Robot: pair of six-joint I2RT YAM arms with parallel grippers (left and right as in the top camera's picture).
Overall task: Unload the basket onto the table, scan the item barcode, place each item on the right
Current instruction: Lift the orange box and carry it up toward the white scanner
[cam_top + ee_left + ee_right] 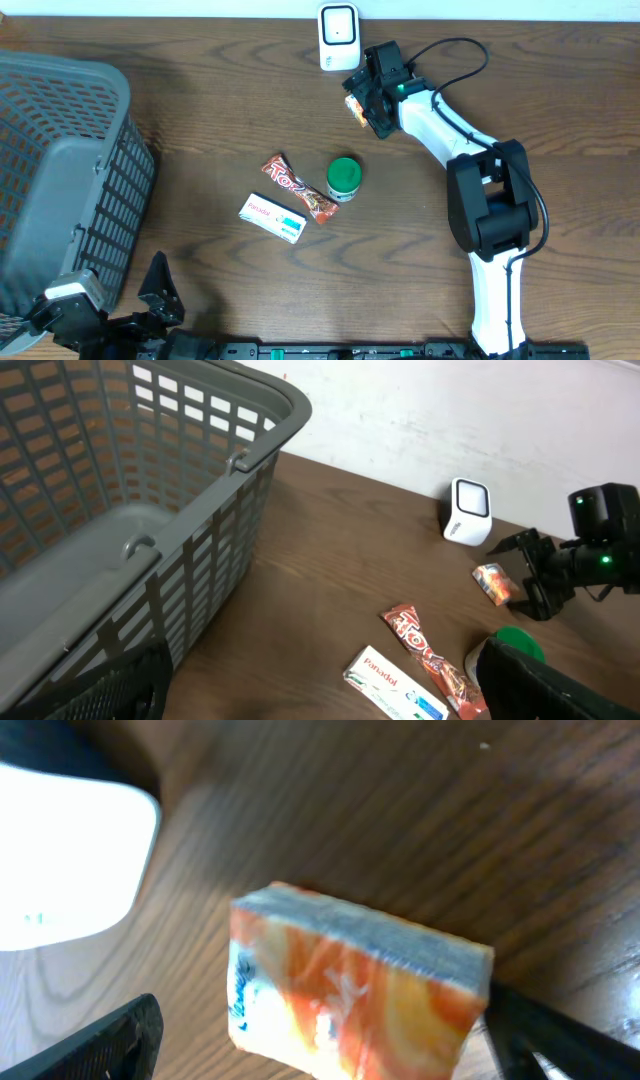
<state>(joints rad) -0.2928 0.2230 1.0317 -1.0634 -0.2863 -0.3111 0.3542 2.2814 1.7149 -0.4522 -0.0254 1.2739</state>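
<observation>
Right gripper (360,103) open just below scanner (338,36), fingers (105,1042) flanking orange packet (350,990) on table (220,90), not clamped, left gripper (158,292) open beside basket (60,130).

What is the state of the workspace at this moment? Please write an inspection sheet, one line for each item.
Surface: dark wooden table.
Job's things: white barcode scanner at the far edge; small orange packet on the table near it.
Clutter: grey plastic basket at the left; red chocolate bar, Panadol box and green-lidded jar in the middle.
Grippers: right gripper open, one finger on each side of the orange packet; left gripper open, nothing between its fingers.
Cables: black cable loops from the right wrist.
Surroundings: pale wall behind the table.
</observation>
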